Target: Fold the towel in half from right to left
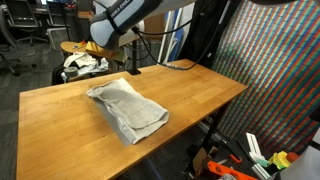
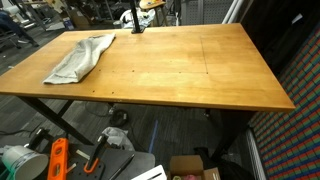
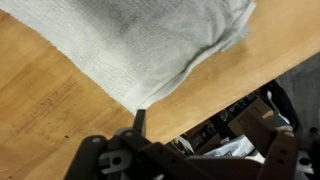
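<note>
At the far left in an exterior view, a bundle of white cloth with dark patches [image 1: 85,62] sits just beyond the back edge of the wooden table [image 1: 55,115]. Next to it, the white and black arm [image 1: 118,22] reaches in from above the table's far side.

The towel [image 1: 126,108] lies below the arm on the left half of the tabletop. It is doubled over on itself and rumpled, with one end thicker than the other. The right half of the table is bare wood, and a panel of many-coloured weave [image 1: 275,70] stands to the right of it.

In the other exterior view, the towel [image 2: 80,58] rests near the table's far left corner, all of it on the wood, with the wide board [image 2: 200,70] stretching away to the right. On a dark grey stand in front of the table is an orange tool [image 2: 58,158] at the left, and on the floor is a cardboard box [image 2: 195,168] further right.

In the wrist view the towel [image 3: 150,40] fills the top, its edge running diagonally across the wood. The gripper [image 3: 138,130] comes in from the bottom. One dark finger [image 3: 140,118] has its tip at the towel's lower corner, and the gripper is wide open.
</note>
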